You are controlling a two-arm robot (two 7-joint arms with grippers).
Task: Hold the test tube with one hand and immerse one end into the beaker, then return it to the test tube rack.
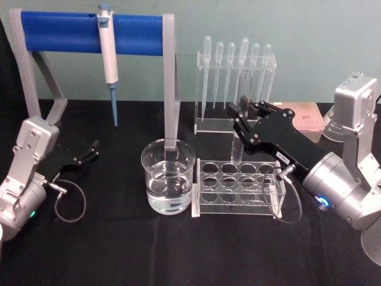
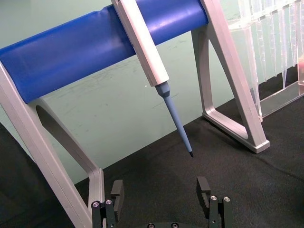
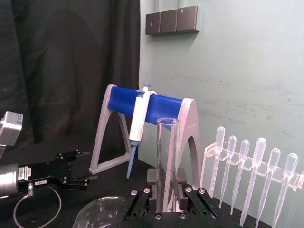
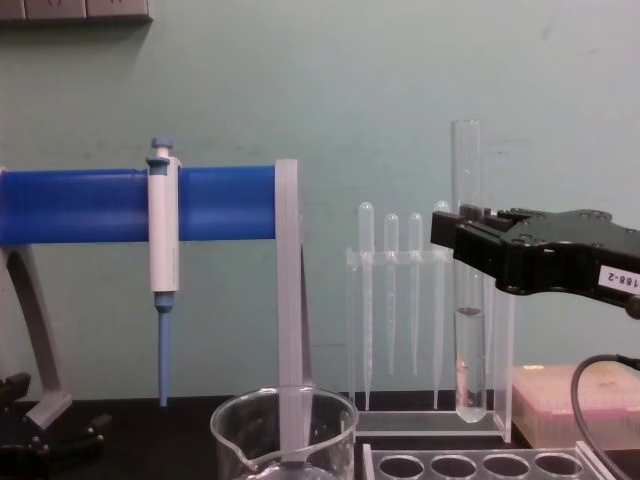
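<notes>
The test tube [image 1: 236, 152] stands upright with my right gripper [image 1: 240, 117] shut on its middle. Its rounded bottom hangs just above the back row of the clear tube rack [image 1: 238, 189]. From the chest view the test tube [image 4: 467, 330] shows a liquid level in its lower part, below the right gripper [image 4: 462, 238]. In the right wrist view the test tube [image 3: 167, 156] rises from between the right gripper [image 3: 164, 202]. The beaker [image 1: 168, 176], part full of clear liquid, stands left of the rack, apart from the tube. My left gripper [image 1: 90, 152] rests parked at the far left, open [image 2: 160, 192].
A blue-and-grey stand [image 1: 89, 33] holds a micropipette [image 1: 109, 59] behind the beaker. A clear holder with several plastic pipettes [image 1: 235, 65] stands behind the rack. A pink box [image 1: 309, 116] lies at the back right. Black cloth covers the table in front.
</notes>
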